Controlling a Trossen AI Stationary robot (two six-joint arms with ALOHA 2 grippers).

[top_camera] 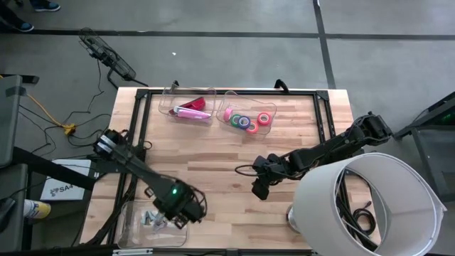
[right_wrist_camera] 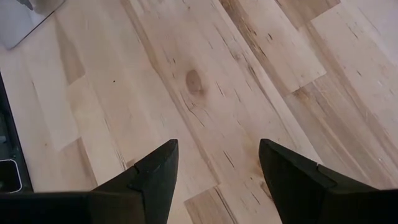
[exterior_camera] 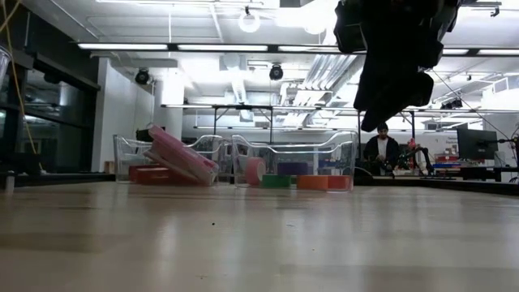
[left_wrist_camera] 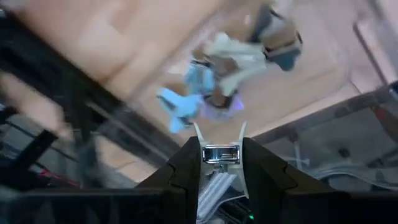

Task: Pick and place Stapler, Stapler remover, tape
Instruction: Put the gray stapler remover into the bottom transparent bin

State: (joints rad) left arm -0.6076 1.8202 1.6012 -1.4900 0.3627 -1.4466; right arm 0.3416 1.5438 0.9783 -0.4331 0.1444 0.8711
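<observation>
Left gripper (left_wrist_camera: pixel 221 163) clamps a staple remover (left_wrist_camera: pixel 221 154); no writing legible

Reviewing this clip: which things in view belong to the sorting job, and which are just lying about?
Job: pink stapler in its clear bin; tape rolls in the next bin; staple removers under the left gripper, which grips one; right gripper, open.

Lying about: white lampshade; floor cables.
</observation>
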